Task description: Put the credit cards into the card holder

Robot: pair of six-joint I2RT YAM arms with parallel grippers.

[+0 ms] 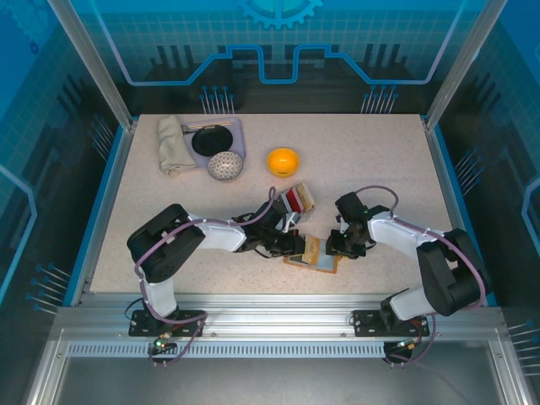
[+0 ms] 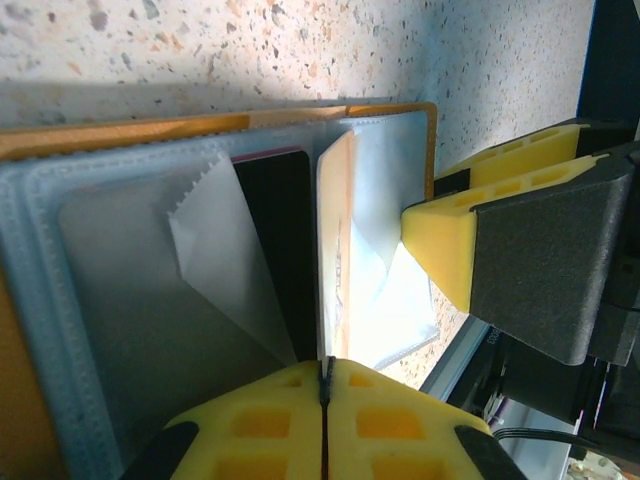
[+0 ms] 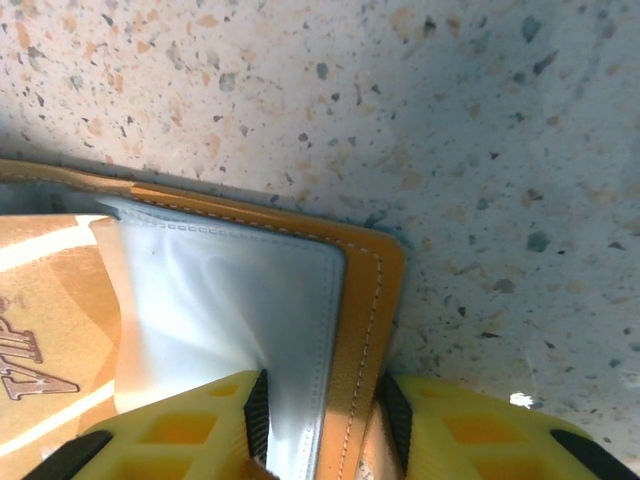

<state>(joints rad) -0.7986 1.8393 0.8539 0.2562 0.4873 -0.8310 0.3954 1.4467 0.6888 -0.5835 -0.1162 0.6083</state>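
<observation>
Your card holder [image 1: 316, 256] is lying open on the table [image 1: 380, 169], low in the middle of the top view, right between the two arms. The left gripper [image 2: 323, 392] has its yellow pads squeezed together on the bottom edge of a beige card [image 2: 335, 250], which stands on edge over the clear inner pockets. A black card [image 2: 275, 235] sits in the pocket just left of it in that wrist view. Your right gripper [image 3: 320, 430] is part open over the holder's edge, with the orange leather and white lining lying flat between its pads at the bottom of its frame. The red and beige box [image 1: 297, 201] sits just above the holder, and the orange bowl [image 1: 283, 160] is further up.
</observation>
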